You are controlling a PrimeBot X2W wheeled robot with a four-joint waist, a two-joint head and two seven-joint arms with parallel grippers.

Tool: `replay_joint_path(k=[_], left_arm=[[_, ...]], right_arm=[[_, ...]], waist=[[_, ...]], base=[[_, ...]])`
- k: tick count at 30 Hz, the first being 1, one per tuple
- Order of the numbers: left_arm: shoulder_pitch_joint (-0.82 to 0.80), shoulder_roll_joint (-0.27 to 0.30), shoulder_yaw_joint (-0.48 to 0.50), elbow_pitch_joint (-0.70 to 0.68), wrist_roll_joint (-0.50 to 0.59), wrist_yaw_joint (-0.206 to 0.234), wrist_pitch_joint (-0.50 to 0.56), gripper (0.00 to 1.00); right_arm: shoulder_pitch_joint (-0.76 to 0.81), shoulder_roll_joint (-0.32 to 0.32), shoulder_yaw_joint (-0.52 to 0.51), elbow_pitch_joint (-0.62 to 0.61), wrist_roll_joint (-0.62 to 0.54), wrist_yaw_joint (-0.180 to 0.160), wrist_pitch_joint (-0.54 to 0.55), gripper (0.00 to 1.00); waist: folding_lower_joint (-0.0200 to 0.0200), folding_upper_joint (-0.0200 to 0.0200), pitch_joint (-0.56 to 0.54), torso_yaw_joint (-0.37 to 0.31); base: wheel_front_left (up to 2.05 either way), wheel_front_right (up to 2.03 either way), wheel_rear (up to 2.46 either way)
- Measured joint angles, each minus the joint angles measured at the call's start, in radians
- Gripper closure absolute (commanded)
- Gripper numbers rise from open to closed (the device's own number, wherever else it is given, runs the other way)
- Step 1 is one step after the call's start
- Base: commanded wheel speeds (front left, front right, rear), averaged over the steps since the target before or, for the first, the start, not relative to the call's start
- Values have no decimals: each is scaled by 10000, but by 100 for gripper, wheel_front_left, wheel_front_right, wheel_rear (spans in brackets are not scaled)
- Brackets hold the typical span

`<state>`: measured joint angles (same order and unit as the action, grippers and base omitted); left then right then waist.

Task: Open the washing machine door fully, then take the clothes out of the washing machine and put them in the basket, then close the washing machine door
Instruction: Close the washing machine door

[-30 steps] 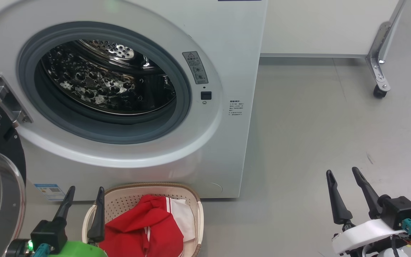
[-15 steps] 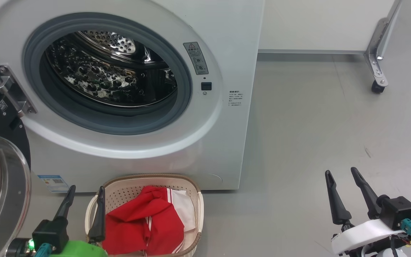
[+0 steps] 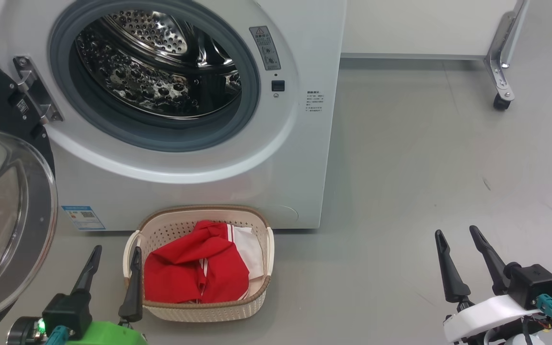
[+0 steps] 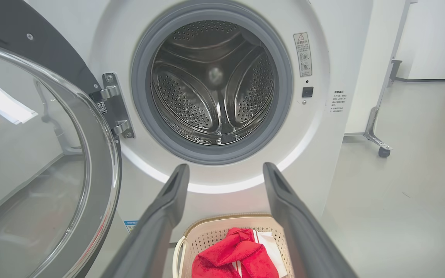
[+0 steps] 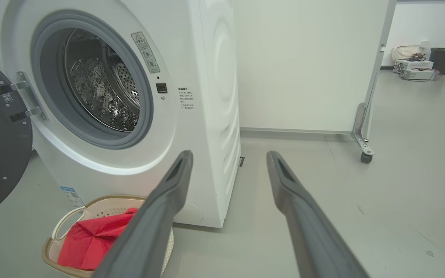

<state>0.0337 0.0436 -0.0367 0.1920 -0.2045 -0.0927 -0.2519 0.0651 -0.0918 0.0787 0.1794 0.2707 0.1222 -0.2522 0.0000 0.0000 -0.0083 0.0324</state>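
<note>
The machine (image 3: 295,158) stands before us with its door (image 3: 12,215) swung wide to our left on the hinge (image 3: 36,96), the glass bowl facing us. The drum (image 4: 214,88) looks bare in the left wrist view, with no fabric on the steel that we can see. The basket (image 3: 199,209) sits on the floor just in front of the machine, below the opening, and the clothes (image 3: 185,278) lie inside it, red on top with a white piece at the right side. The left gripper (image 3: 117,249) hangs low between the door and the basket, one finger just beside the basket's left handle, jaws spread wide and holding nothing. The right gripper (image 3: 456,231) is well apart on our right over bare floor, likewise spread and empty. We judge the first two steps done and only closing the door left. That calls for the left arm, being nearest, to get round to the door's outer side or free edge and push it in an arc about the hinge until the latch catches. Whether the door's lower rim clears the basket we cannot tell.
</note>
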Motion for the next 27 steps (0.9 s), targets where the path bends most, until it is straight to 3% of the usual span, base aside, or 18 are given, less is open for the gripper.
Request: replay_joint_path(k=[14,27], left_arm=[[12,0,-8,-69,142,10,0,0],[14,-2,-25,-132,159,82,0,0]], right_arm=[[0,10,-4,27,0,-2,0,0],[0,12,-4,40,0,-2,0,0]], waist=[[0,0,53,35],[0,0,66,46]], base=[[-106,106,0],[-53,53,0]])
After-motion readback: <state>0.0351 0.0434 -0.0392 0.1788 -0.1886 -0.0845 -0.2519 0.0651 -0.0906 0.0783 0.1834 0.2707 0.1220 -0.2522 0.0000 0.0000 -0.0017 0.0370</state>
